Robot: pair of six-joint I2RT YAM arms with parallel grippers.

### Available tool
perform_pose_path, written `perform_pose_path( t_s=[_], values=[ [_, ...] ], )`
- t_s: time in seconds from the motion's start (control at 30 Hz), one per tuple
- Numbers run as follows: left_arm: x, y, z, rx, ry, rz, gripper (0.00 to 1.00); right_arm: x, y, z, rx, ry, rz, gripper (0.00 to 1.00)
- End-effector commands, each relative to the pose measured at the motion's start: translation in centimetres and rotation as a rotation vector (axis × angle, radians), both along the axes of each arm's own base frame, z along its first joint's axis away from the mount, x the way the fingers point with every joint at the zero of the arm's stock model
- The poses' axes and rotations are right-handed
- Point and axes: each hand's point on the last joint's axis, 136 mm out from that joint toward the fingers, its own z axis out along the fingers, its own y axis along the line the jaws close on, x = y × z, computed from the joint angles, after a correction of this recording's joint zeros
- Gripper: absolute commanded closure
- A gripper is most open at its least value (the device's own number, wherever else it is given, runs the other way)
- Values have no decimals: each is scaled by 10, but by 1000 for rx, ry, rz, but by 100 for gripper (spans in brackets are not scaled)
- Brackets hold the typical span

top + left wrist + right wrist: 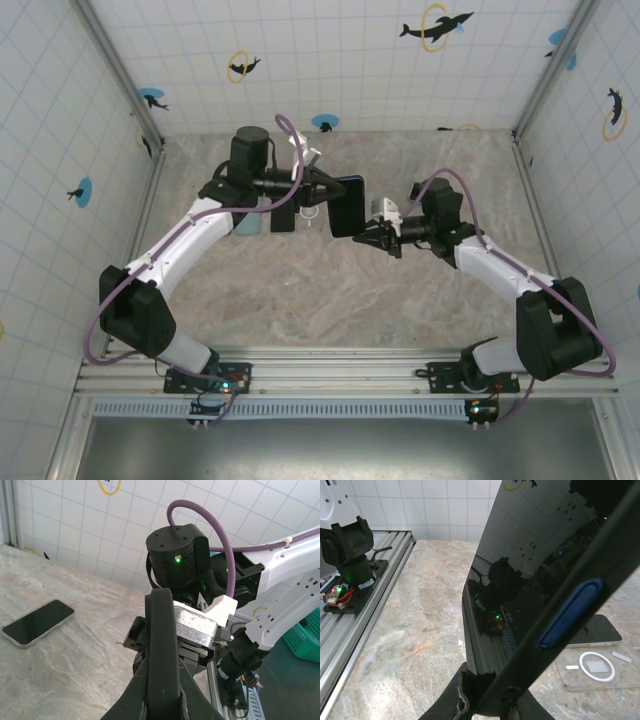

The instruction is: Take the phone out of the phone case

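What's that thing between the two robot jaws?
The black cased phone, held up by the left gripper and right gripper, in the top view.

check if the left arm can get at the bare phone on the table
Probably not yet: the left end effector is shut on the cased phone. The way to the bare phone looks free, but it must let go first.

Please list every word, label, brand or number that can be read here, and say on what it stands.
None: nothing here can be read as text.
wall stickers: dolphins and rings, no words.
cased phone: dark screen, no brand visible.
second phone: dark screen, blank.
clear case: white ring and small marks, no lettering.
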Motion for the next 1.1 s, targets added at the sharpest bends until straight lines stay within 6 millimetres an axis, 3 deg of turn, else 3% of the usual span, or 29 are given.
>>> perform_pose_path(
  t_s=[0.0, 0.5, 0.7, 1.07],
  values=[
    [-15, -1, 15, -37, 33, -81, 100, 17, 3, 17, -2, -74, -33, 82],
    [-20, -3, 18, -37, 58, -81, 100, 25, 1, 15, -108, -208, -92, 86],
    [-22, -6, 17, -39, 71, -93, 100, 26, 5, 42, -4, -236, -109, 87],
    [-33, -12, 16, -44, 124, -141, 100, 43, 5, 66, 14, -413, -218, 89]
  ],
)
